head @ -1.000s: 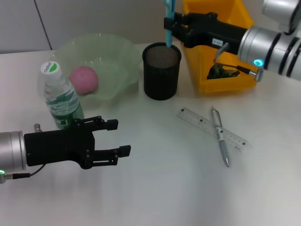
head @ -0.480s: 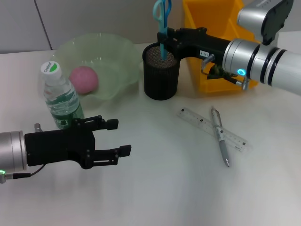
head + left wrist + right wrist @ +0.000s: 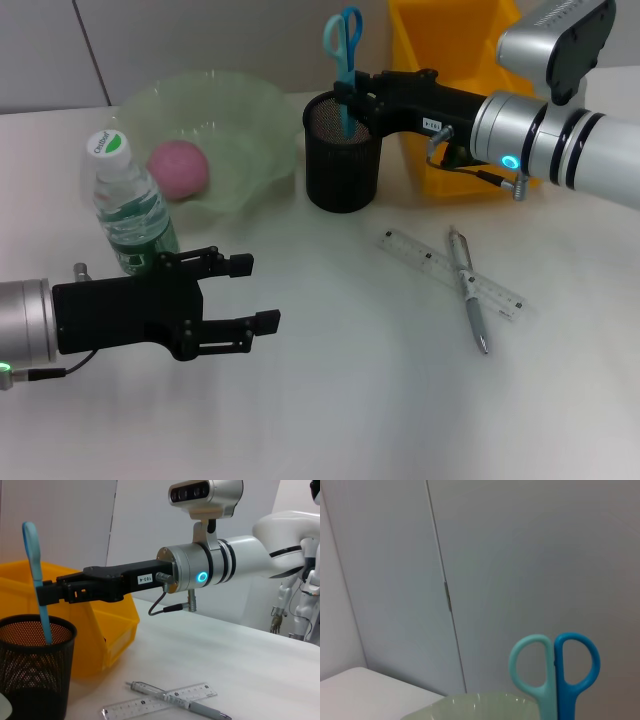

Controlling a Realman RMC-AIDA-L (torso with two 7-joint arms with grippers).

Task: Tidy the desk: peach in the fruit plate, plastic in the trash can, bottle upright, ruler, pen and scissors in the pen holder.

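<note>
Blue-handled scissors (image 3: 344, 55) stand blades-down in the black mesh pen holder (image 3: 343, 152), handles up, long axis near vertical. Right gripper (image 3: 352, 92) is closed on the shank above the holder rim, reaching in from 3 o'clock; its jaws still hold the scissors. Scissors look pale teal and blue, two loops side by side in the right wrist view.

Ruler (image 3: 451, 272) and pen (image 3: 468, 302) lie crossed on the desk at about 4 o'clock from the holder, near the right arm, well apart from the left. Ruler's long axis runs 10 to 4, clear plastic with marks; pen runs about 12 to 6, silver-grey, resting over the ruler.

Left gripper (image 3: 247, 292) hovers at 7 o'clock of the holder, jaws spread, nothing held, just beside the upright bottle (image 3: 128, 203). Peach (image 3: 178, 168) already in the green fruit plate (image 3: 240, 120). Yellow trash can (image 3: 450, 40) behind the right arm
</note>
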